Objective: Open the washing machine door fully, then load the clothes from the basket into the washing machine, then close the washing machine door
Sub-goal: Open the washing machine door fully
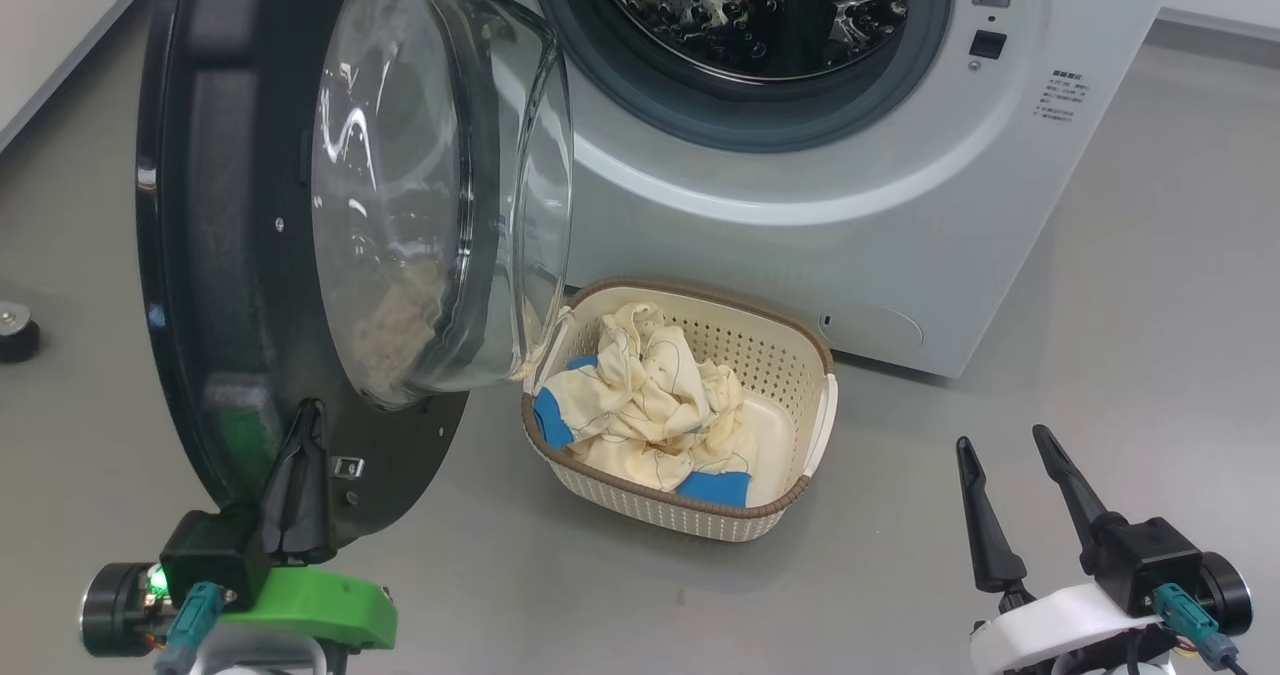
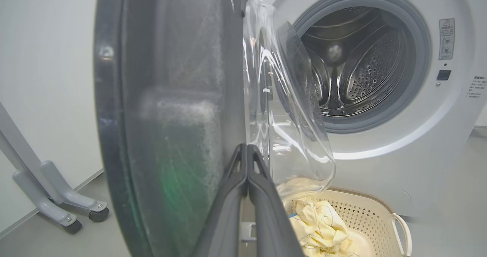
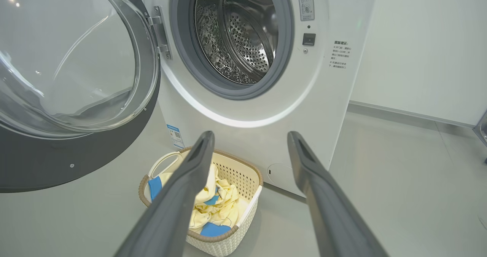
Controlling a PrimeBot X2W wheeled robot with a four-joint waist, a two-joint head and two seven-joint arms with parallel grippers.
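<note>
The left gripper (image 1: 308, 425), low at the left, has its 2 fingers pressed together and empty, tips at the lower inner face of the door (image 1: 200, 255). The door stands swung out but, I judge, not fully. Step 1 is in hand, and the next move calls for a push leftward. The clothes (image 1: 640, 395) lie in the basket (image 1: 770, 355) before the washer (image 1: 800, 175). The right gripper (image 1: 1002, 440) hovers low, fingers wide apart, holding nothing.

A white washing machine (image 1: 850, 185) with its steel drum exposed. The black-rimmed glass washing machine door (image 1: 230, 255) is swung wide open. On the floor just before the machine, a cream basket (image 1: 700, 520) holds crumpled cream-yellow clothes (image 1: 650, 395) with blue patches.
</note>
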